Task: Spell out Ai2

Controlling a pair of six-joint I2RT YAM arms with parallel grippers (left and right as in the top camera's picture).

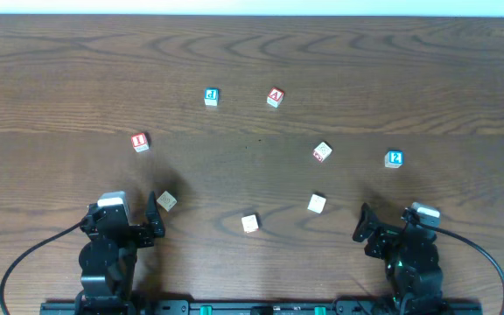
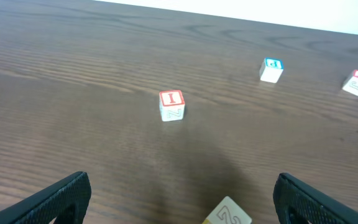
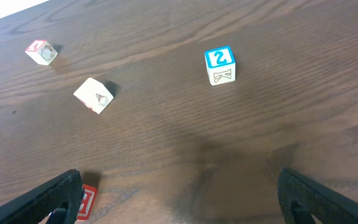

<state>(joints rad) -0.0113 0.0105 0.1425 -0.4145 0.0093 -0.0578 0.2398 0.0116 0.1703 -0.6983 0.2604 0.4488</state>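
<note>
1. Wooden letter blocks lay scattered across the brown table (image 1: 59, 70) with none lined up, so I judged the spelling had not begun.
2. The three needed pieces sat well apart. The red A block (image 1: 275, 97) was far and near the centre, the red I block (image 1: 140, 142) was to the left, and the blue 2 block (image 1: 394, 158) was to the right.
3. That spread suited the arms: the I block lay ahead of the left gripper (image 1: 153, 220), and the 2 block ahead of the right gripper (image 1: 360, 224).
4. A blue-lettered spare block (image 1: 211, 96) sat far, left of the A block. A pale block (image 1: 166, 200) lay just beside the left gripper and looked likely to get in its way.
5. Both arms sat folded low at the near edge, pointing towards the far side and touching nothing.
6. Each gripper's fingers were spread wide and held nothing.
</note>
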